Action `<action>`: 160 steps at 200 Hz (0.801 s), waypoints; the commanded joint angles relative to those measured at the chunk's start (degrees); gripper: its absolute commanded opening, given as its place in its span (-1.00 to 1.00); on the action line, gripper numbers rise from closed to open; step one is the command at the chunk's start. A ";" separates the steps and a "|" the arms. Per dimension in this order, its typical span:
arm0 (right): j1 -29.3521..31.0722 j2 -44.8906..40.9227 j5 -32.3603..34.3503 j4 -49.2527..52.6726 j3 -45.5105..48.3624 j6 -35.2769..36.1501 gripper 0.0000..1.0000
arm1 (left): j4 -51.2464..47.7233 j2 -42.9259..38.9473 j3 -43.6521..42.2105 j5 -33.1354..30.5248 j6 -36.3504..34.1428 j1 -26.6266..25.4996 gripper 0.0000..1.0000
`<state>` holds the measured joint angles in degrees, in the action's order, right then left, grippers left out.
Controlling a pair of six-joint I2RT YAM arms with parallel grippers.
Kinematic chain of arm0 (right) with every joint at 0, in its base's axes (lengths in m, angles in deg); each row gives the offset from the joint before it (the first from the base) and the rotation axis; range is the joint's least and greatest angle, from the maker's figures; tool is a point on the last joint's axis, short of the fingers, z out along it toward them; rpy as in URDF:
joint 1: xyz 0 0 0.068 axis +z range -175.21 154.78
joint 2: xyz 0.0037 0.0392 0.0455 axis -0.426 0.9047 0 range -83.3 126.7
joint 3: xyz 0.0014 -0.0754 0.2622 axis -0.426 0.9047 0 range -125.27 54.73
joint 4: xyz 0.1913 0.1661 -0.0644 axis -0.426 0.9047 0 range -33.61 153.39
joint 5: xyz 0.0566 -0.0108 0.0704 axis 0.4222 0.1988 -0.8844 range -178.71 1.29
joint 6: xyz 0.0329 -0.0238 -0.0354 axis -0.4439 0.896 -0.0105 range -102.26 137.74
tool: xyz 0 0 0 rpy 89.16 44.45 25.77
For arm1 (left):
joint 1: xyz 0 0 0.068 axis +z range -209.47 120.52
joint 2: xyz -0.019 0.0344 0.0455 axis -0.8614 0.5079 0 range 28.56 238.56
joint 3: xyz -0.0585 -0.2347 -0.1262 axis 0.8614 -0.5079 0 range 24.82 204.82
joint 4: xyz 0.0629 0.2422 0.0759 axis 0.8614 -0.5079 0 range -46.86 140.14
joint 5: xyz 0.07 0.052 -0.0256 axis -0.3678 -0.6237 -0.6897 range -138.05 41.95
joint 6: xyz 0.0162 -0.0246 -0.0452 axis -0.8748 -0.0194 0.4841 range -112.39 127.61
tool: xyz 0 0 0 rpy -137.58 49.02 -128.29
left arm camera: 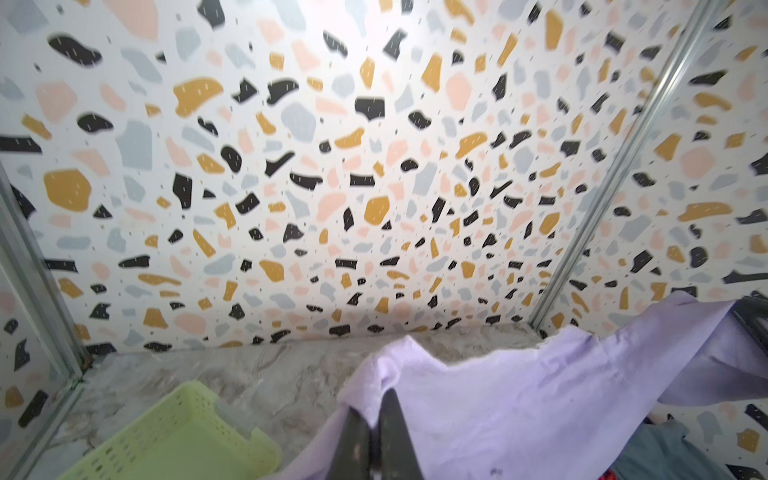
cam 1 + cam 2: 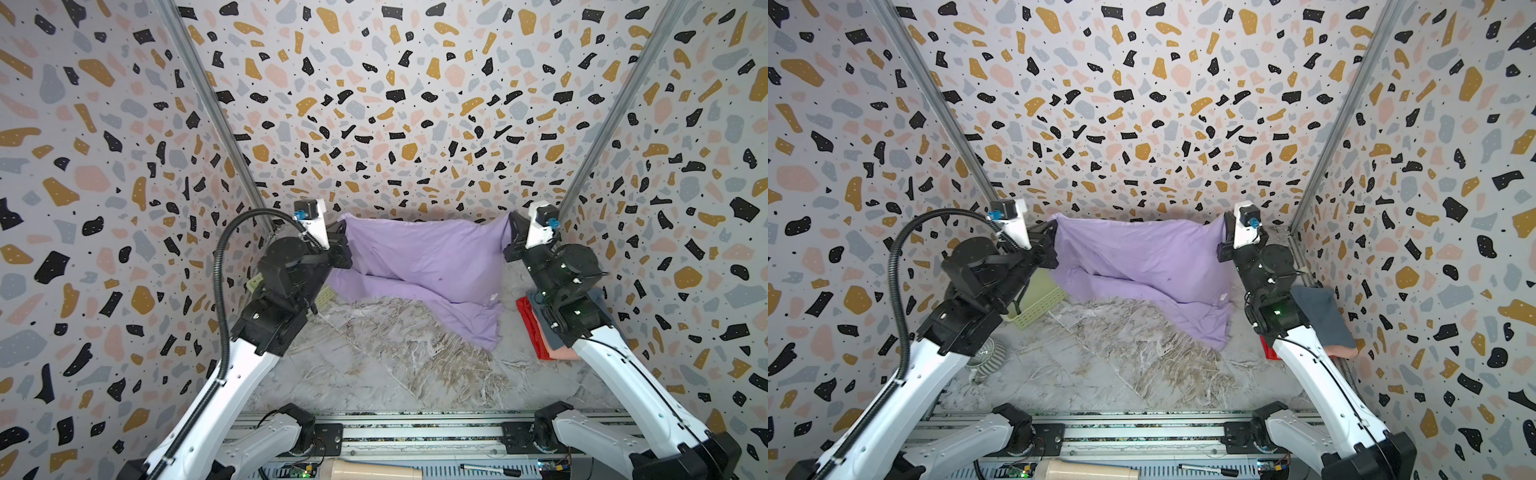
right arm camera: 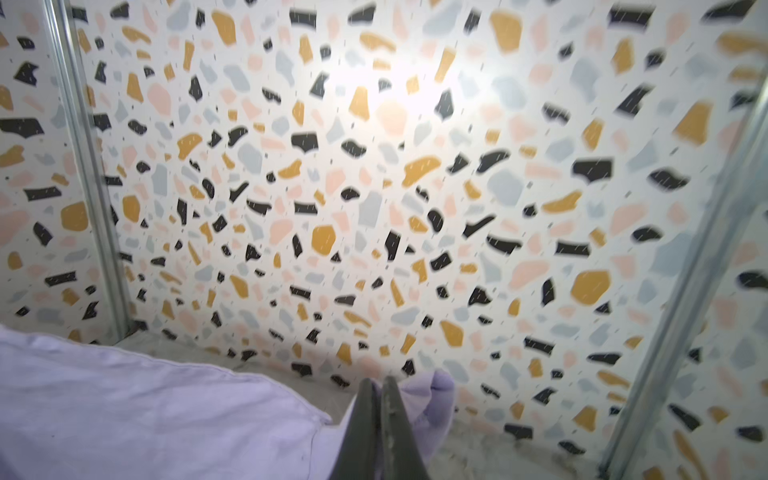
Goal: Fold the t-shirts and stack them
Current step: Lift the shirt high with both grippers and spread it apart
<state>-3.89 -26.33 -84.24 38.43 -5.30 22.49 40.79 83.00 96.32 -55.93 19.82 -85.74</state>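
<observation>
A lavender-purple t-shirt (image 2: pixel 424 257) (image 2: pixel 1133 257) hangs stretched between my two grippers at the far end of the marble table, its lower part trailing on the tabletop. My left gripper (image 2: pixel 344 230) (image 1: pixel 376 401) is shut on the shirt's left upper corner. My right gripper (image 2: pixel 512 227) (image 3: pixel 377 380) is shut on the right upper corner, a bunch of cloth (image 3: pixel 432 399) beside its fingers. Folded t-shirts lie stacked at the right wall under my right arm: slate blue-grey (image 2: pixel 1320 311) on top, salmon pink (image 2: pixel 1343 352) and red (image 2: pixel 530 324) beneath.
A pale green lattice basket (image 2: pixel 1038 305) (image 1: pixel 174 436) stands at the left under my left arm. A striped round object (image 2: pixel 986 359) lies near the left wall. Patterned walls close in on three sides. A metal rail (image 2: pixel 415 432) runs along the front edge.
</observation>
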 commanded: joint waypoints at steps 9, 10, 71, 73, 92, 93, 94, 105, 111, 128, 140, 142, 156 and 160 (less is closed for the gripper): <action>0.02 -5.93 2.96 -1.07 -4.84 7.47 -1.00 | 5.18 -5.82 1.02 1.78 -3.32 0.07 -1.00; -0.02 -6.05 2.94 -1.09 -4.88 7.55 -1.00 | 5.28 -6.00 1.01 1.80 -3.32 0.07 -1.00; 0.03 -5.69 0.66 0.20 -13.42 12.17 -1.00 | 8.85 -8.03 1.80 5.35 -1.19 0.07 -1.00; 0.03 -5.67 0.42 0.25 -13.66 12.27 -1.00 | 9.04 -8.03 1.75 5.58 -0.97 0.07 -1.00; 0.04 -5.10 0.11 0.54 -15.06 13.23 -1.00 | 10.41 -7.51 1.05 7.76 0.73 0.07 -1.00; 0.04 -5.02 0.15 0.55 -15.18 13.25 -1.00 | 10.41 -7.42 1.07 7.82 0.77 0.07 -1.00; 0.08 -4.98 0.13 0.59 -15.19 13.30 -1.00 | 10.40 -7.33 0.99 7.85 0.83 0.07 -1.00; 0.04 -3.92 0.33 0.84 -15.75 13.73 -1.00 | 10.40 -6.78 0.63 7.80 1.13 0.07 -1.00; 0.04 -3.27 0.10 1.10 -16.10 14.14 -1.00 | 10.21 -6.59 0.58 7.28 0.95 0.07 -1.00; 0.04 -1.27 0.53 1.22 -17.28 15.05 -1.00 | 9.96 -6.27 0.57 6.00 0.73 0.07 -1.00; 0.04 -0.34 0.65 0.63 -17.91 15.59 -1.00 | 10.28 -6.35 0.62 6.20 0.34 0.07 -1.00; 0.04 -0.25 0.59 0.49 -17.97 15.69 -1.00 | 10.32 -6.47 0.64 6.27 0.31 0.07 -1.00; 0.04 -0.10 0.01 -1.02 -18.80 16.65 -1.00 | 11.29 -7.13 0.55 6.70 -0.24 0.07 -1.00; 0.04 -0.09 -0.15 -1.15 -19.39 17.00 -1.00 | 11.40 -7.27 0.55 6.93 -0.41 0.07 -1.00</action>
<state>-3.89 -26.11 -83.98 40.22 -20.84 36.92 46.83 77.36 96.43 -49.87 20.23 -85.80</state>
